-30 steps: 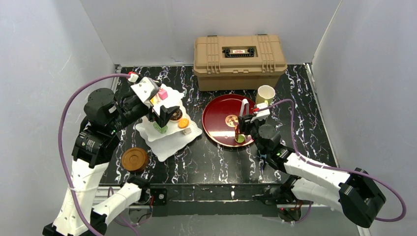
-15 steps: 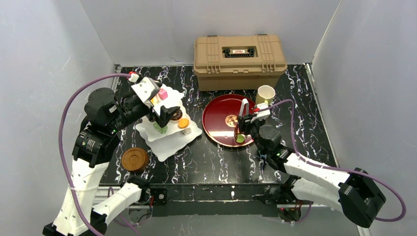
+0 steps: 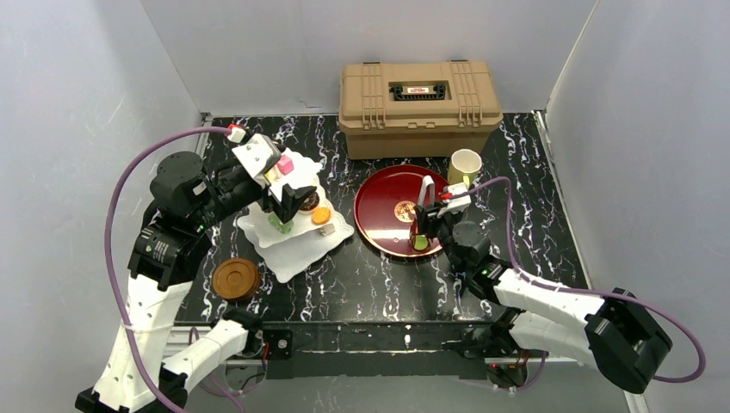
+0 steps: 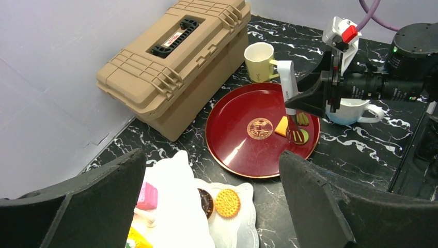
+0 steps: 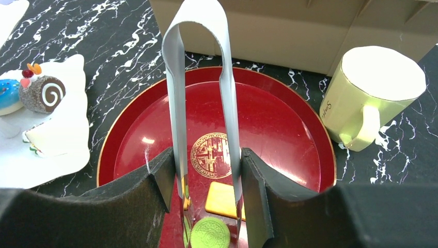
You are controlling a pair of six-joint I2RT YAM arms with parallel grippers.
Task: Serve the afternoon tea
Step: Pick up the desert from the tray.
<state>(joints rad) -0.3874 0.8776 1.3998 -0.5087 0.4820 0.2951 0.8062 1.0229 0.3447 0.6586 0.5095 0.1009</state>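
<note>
Sadly, cannot read tan case label; right tool clenched on tongs, left tool released; white mug seen only at left-wrist view's right.

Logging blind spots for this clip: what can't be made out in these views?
Right wrist: the tips of the tongs reach the bottom edge between the right fingers, so whether they pinch the green cookie is unclear.
Top external: the left gripper covers part of the stand and its upper tiers.
Left wrist: the white mug is half hidden behind the right arm.
</note>
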